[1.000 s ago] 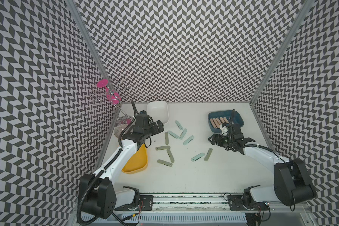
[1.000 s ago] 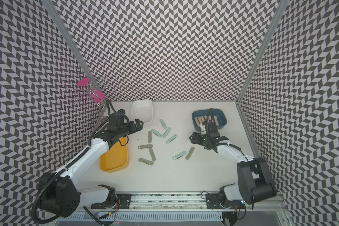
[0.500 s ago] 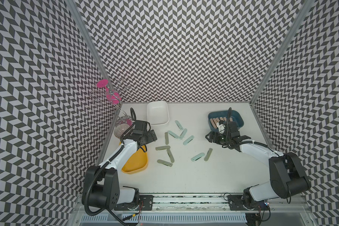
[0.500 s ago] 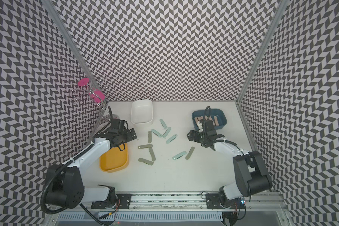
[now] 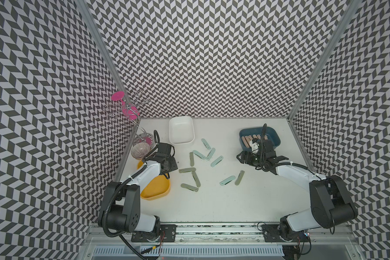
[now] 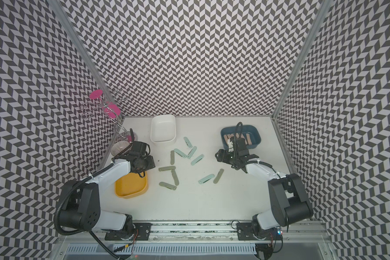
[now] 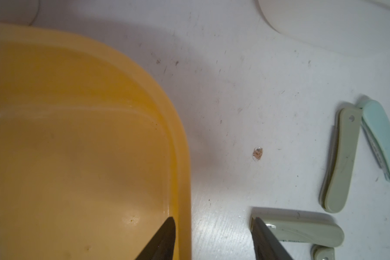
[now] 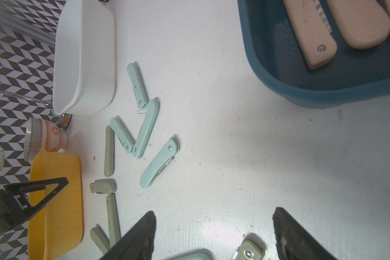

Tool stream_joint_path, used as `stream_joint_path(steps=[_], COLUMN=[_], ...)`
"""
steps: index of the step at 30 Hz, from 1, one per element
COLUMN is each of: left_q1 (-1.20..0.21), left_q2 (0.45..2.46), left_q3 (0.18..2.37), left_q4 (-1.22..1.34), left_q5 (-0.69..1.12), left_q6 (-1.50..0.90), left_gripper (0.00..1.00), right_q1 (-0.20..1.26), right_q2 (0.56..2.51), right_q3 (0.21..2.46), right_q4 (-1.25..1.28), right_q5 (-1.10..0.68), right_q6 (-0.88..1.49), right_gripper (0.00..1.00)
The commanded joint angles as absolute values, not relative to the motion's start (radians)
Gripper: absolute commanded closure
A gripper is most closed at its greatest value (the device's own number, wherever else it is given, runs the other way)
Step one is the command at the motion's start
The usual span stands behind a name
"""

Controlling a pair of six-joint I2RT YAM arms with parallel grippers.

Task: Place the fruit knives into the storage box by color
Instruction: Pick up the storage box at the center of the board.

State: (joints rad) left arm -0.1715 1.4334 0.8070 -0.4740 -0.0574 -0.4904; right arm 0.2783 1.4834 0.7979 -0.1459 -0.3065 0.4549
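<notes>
White table — mint, olive fruit knives scattered

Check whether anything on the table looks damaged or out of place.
A small brownish chip mars the white table near the yellow plastic tray. One pale mint folding knife shows a sliver of metal blade along its edge, seemingly not fully folded. Nothing is spilled.

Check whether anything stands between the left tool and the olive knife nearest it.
Nothing visible does. The left tool hangs open across the yellow box's rim: one finger is over the box, and the other is at the end of the olive knife.
</notes>
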Motion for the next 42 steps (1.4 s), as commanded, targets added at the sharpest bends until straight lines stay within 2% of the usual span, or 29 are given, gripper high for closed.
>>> stream_joint_path(steps=[1,15,25,38,42], left_q1=[-0.17,-0.274,-0.328,-0.328,-0.328], left_q2=[1.42,1.414,1.456,1.462,1.476], left_q3=[0.791,0.803,0.831,0.835,0.839], left_q4=[-0.443,-0.402,-0.405,-0.4,-0.39], left_q5=[-0.014,0.06,0.042,0.048,0.063], left_q6=[-0.486,-0.489,-0.49,-0.481,-0.48], left_gripper=[0.46,0.52,0.73,0.92,0.94], right_q1=[0.284,0.284,0.284,0.285,0.287], right_q2=[1.467,1.469,1.469,1.481,1.48], right_q3=[0.807,0.804,0.808,0.811,0.813], right_q4=[-0.1,-0.103,-0.114,-0.113,-0.12], right_q5=[-0.292,-0.282,-0.272,-0.268,-0.266], right_q6=[0.462,0.464,0.457,0.462,0.462], right_gripper=[0.21,0.21,0.21,0.21,0.21])
